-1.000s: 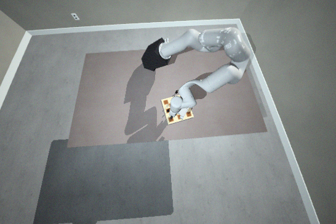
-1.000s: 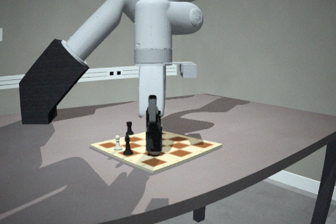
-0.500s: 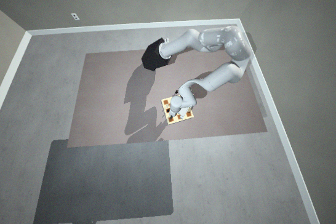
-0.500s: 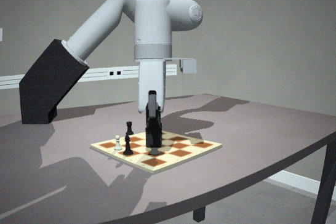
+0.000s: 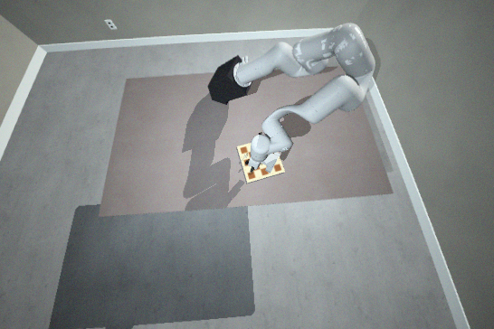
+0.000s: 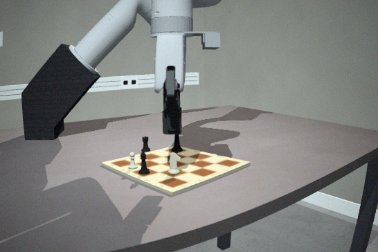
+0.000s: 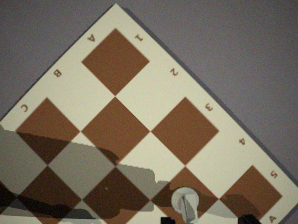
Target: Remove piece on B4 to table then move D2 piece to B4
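Observation:
A white knight (image 6: 174, 165) (image 7: 185, 200) stands upright on B4. D2 (image 7: 47, 199) shows as a bare brown square in shadow in the wrist view. My gripper (image 6: 172, 133) (image 7: 207, 220) is raised above the knight, with its fingers apart on either side in the wrist view; it is open and empty. A black rook (image 6: 145, 145) stands upright on the table, just off the board's (image 6: 172, 192) (image 7: 115, 15) far left edge. The top camera sees the board largely covered by the arm.
A black piece (image 6: 143, 166) and a white pawn (image 6: 132, 162) stand along the board's near left edge. Another black piece (image 6: 177, 146) stands at the far corner, partly behind the fingers. A dark shape behind the knight is mostly hidden.

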Available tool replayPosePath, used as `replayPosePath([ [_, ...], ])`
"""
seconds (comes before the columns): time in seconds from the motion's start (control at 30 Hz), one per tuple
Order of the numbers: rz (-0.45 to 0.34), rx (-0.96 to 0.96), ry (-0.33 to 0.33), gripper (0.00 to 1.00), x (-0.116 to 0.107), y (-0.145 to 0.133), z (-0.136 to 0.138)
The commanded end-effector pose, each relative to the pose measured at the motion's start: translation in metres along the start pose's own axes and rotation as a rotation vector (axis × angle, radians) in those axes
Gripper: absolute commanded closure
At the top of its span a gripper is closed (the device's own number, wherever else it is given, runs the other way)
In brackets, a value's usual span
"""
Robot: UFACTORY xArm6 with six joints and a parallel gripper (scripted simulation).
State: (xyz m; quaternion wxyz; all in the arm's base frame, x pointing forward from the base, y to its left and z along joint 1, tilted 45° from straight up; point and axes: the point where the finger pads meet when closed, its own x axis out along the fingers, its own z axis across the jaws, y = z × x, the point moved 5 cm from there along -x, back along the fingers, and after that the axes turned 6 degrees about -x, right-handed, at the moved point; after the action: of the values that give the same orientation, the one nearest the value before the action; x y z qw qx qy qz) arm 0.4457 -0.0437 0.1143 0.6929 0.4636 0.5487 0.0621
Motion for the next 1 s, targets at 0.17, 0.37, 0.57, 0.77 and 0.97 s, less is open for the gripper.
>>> replayPosePath([
  [0.17, 0.001, -0.001, -0.001, 0.61, -0.0243, 0.0010, 0.0003],
  [0.37, 0.001, -0.001, -0.001, 0.00, -0.0243, 0.0010, 0.0003],
  [0.57, 0.001, -0.001, -0.001, 0.00, -0.0243, 0.0010, 0.0003],
  [0.77, 0.001, -0.001, -0.001, 0.00, -0.0243, 0.0010, 0.0003],
  [0.97, 0.001, -0.001, -0.001, 0.00, -0.0245, 0.0010, 0.0003],
])
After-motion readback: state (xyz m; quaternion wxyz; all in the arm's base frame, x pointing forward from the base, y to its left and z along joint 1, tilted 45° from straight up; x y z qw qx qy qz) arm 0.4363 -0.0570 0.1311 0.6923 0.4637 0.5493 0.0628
